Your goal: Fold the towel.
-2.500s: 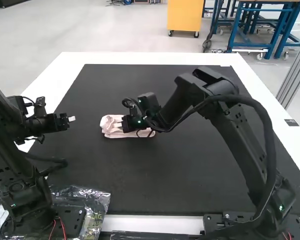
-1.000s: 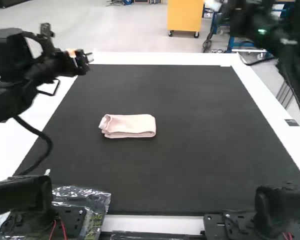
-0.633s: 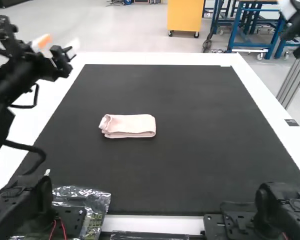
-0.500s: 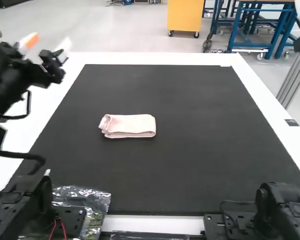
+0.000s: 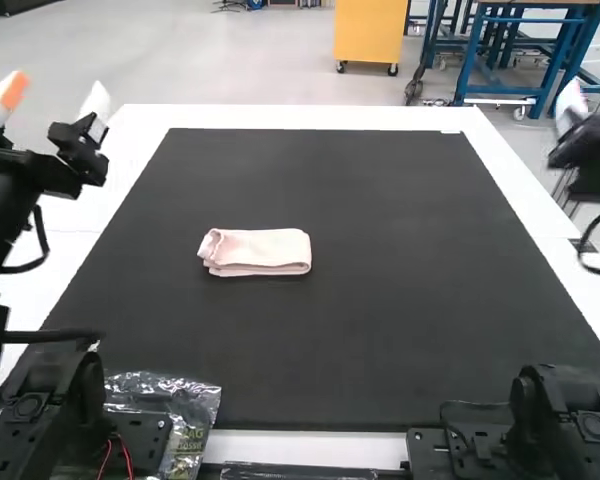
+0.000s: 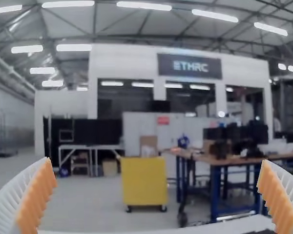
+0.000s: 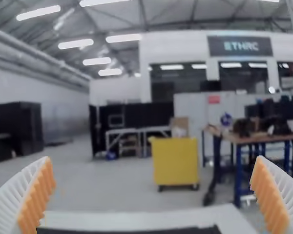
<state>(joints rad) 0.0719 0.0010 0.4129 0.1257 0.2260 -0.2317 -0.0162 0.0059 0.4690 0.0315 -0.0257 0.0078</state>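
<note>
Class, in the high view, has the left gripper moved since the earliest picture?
Yes: the left gripper has moved up and leftward in the view; it overlapped the black mat and is now outside its left edge.

One towel (image 5: 257, 252) is counted on one black mat (image 5: 360, 330), and one white bench (image 5: 310, 116) is counted beneath. At the bench's near edge, towards its left corner, one piece of clear plastic (image 5: 185, 395) is found. Two arms (image 5: 15, 175) are counted, with one left hand (image 5: 56, 95) and one right hand (image 5: 572, 105); two ribbed fingers (image 6: 36, 200) are borne by each, four altogether
</note>
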